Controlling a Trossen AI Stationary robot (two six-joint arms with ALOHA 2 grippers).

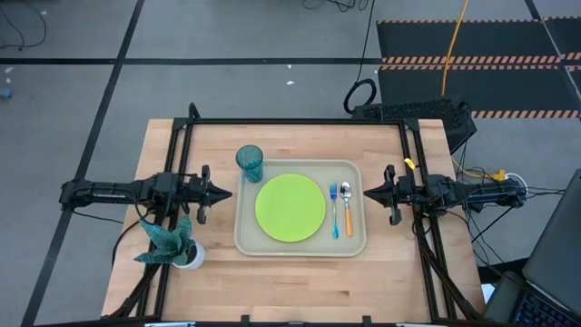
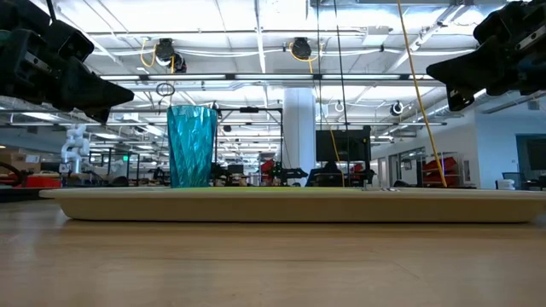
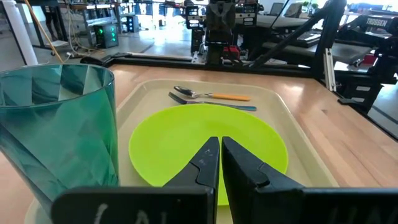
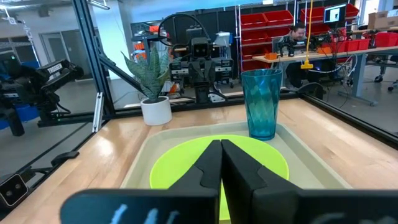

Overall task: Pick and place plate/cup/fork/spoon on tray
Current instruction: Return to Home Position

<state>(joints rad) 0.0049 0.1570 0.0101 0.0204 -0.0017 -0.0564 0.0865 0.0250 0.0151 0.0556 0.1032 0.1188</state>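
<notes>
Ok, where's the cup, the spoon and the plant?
cup (image 1: 250, 163): high view, on its open top.
spoon (image 1: 349, 213): high view, on its orange handle.
plant (image 1: 168, 240): high view, on its teal leaves.
</notes>
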